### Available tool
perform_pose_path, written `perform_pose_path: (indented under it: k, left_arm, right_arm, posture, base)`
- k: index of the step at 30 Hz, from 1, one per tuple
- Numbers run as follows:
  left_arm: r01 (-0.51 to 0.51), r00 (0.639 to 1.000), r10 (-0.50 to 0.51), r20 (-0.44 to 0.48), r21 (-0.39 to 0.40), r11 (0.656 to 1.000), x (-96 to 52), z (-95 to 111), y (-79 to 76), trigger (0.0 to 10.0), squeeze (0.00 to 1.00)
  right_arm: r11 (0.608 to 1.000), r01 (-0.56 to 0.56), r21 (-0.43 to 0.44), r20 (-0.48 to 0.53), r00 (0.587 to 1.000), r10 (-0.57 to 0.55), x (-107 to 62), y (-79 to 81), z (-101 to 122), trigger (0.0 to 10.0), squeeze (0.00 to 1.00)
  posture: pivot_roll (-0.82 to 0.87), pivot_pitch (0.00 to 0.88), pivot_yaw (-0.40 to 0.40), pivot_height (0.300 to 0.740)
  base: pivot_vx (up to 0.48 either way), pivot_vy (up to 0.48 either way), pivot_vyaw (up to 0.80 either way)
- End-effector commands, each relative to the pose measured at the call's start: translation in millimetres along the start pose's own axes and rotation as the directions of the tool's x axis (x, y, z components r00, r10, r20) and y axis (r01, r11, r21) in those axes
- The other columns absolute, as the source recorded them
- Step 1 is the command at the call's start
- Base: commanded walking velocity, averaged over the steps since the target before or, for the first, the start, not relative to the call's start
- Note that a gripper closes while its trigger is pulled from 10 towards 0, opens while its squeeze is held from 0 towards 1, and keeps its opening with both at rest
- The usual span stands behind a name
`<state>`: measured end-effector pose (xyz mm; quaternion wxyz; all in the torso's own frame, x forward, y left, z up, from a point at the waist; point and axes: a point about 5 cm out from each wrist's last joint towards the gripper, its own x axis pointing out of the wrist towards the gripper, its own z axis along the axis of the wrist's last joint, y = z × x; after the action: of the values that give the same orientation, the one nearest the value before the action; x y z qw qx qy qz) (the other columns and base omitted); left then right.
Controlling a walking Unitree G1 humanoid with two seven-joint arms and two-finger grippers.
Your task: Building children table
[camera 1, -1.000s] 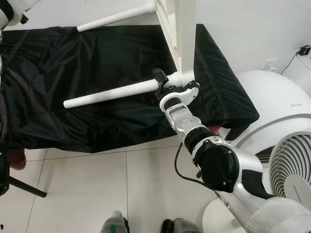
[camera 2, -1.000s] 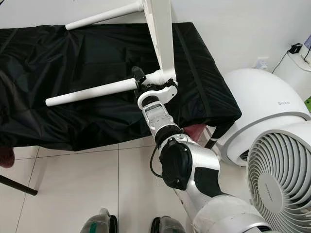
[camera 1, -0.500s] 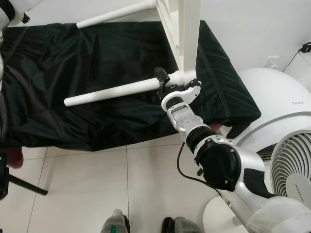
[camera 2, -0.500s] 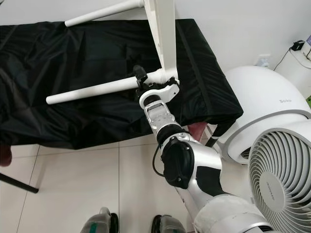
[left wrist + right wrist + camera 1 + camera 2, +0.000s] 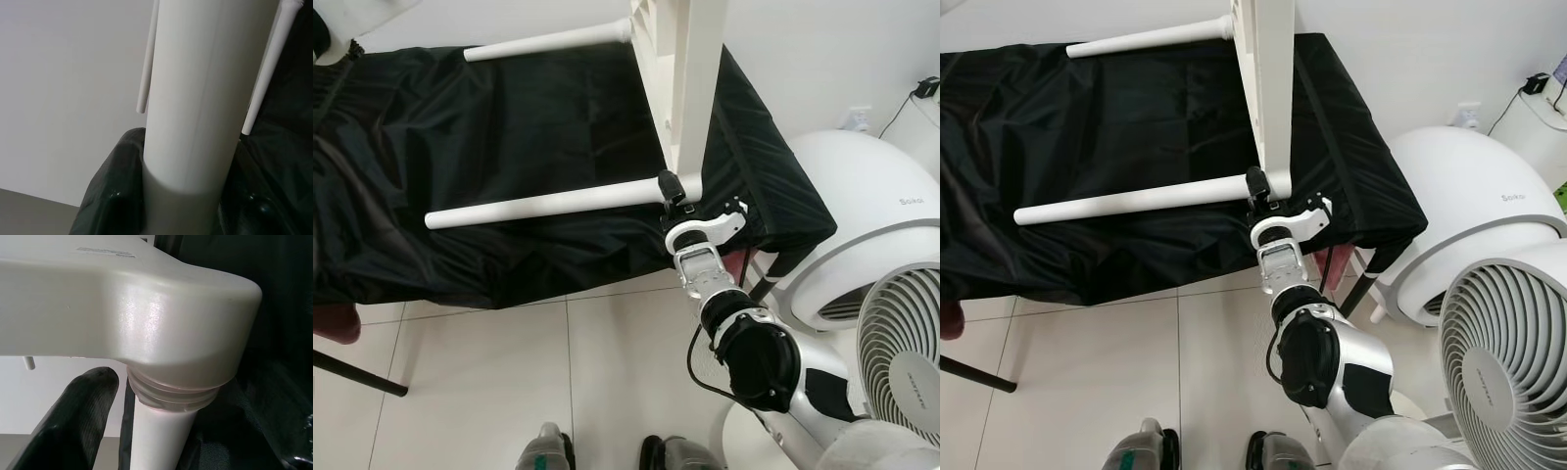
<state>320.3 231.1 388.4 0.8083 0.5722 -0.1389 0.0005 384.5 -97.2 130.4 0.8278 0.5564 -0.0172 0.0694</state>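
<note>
While our head views show the white table (image 5: 690,88) tipped on its side over the black cloth (image 5: 1087,127), our right gripper (image 5: 1263,201) sits by its corner, fingers apart; up close, leg (image 5: 164,435) threads show

Your two head views look forward and down from above, sharing the white table top (image 5: 690,88) on edge over a black-draped surface (image 5: 489,157), its leg (image 5: 1126,201), and the right gripper (image 5: 1268,201). Your left wrist view faces along a leg at close range; your right wrist view sits just beside the threaded leg socket (image 5: 171,391).
</note>
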Motion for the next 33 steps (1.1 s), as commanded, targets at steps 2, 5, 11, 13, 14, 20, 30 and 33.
perform_pose_path:
  k: [2, 5, 11, 13, 14, 20, 30, 33]
  left_arm:
    - [0.077, 0.993, -0.095, -0.072, -0.222, 0.972, 2.7, -22.4, -20.4, 10.0, 0.00]
    - [0.083, 0.993, -0.100, -0.064, -0.226, 0.971, 3.1, -19.3, -20.6, 10.0, 0.00]
    - [0.095, 0.993, -0.110, -0.052, -0.230, 0.969, 2.2, -14.9, -20.0, 10.0, 0.00]
    - [0.099, 0.993, -0.112, -0.047, -0.230, 0.968, 2.3, -13.7, -19.6, 10.0, 0.00]
    - [0.101, 0.993, -0.114, -0.044, -0.230, 0.968, 2.3, -12.9, -19.3, 10.0, 0.00]
    - [0.113, 0.992, -0.121, -0.018, -0.251, 0.961, 3.1, -8.6, -20.0, 10.0, 0.00]
    - [0.134, 0.991, -0.133, 0.025, -0.316, 0.939, 5.4, -4.1, -22.9, 10.0, 0.00]
    - [0.162, 0.987, -0.155, 0.047, -0.331, 0.929, 5.2, -7.2, -28.6, 10.0, 0.00]
  right_arm:
    - [1.000, -0.019, 0.007, -0.028, 0.999, 0.019, 3.1, 6.6, -4.0, 10.0, 0.00]
    - [0.997, -0.074, -0.011, -0.043, 0.996, 0.073, 14.1, 27.5, -1.6, 10.0, 0.00]
    - [0.979, -0.196, -0.047, -0.044, 0.980, 0.194, 29.6, 64.5, 7.2, 4.3, 0.00]
    - [0.973, -0.228, -0.048, -0.035, 0.973, 0.226, 32.8, 72.9, 11.4, 0.0, 0.00]
    - [0.968, -0.247, -0.050, -0.028, 0.969, 0.246, 34.6, 78.1, 14.1, 0.0, 0.00]
    - [0.948, -0.317, -0.032, 0.048, 0.947, 0.318, 40.3, 93.5, 35.3, 0.0, 0.00]
    - [0.907, -0.409, -0.102, 0.114, 0.901, 0.419, 44.9, 113.4, 66.1, 0.0, 0.00]
    - [0.852, -0.483, -0.203, 0.152, 0.844, 0.514, 45.3, 131.8, 91.8, 0.0, 0.00]
  posture:
    - [0.25, 0.178, -0.011, 0.740]
    - [0.26, 0.173, -0.001, 0.740]
    - [0.27, 0.173, 0.006, 0.740]
    - [0.27, 0.173, 0.006, 0.740]
    - [0.27, 0.175, 0.004, 0.740]
    - [0.25, 0.166, 0.002, 0.740]
    - [0.24, 0.147, -0.012, 0.740]
    - [0.22, 0.149, -0.030, 0.740]
  base:
    - [0.000, 0.000, 0.00]
    - [0.000, 0.000, 0.00]
    - [0.000, 0.000, 0.00]
    - [0.000, 0.000, 0.00]
    - [0.000, 0.000, 0.00]
    - [0.000, 0.000, 0.00]
    - [0.000, 0.000, 0.00]
    - [0.000, 0.000, 0.00]
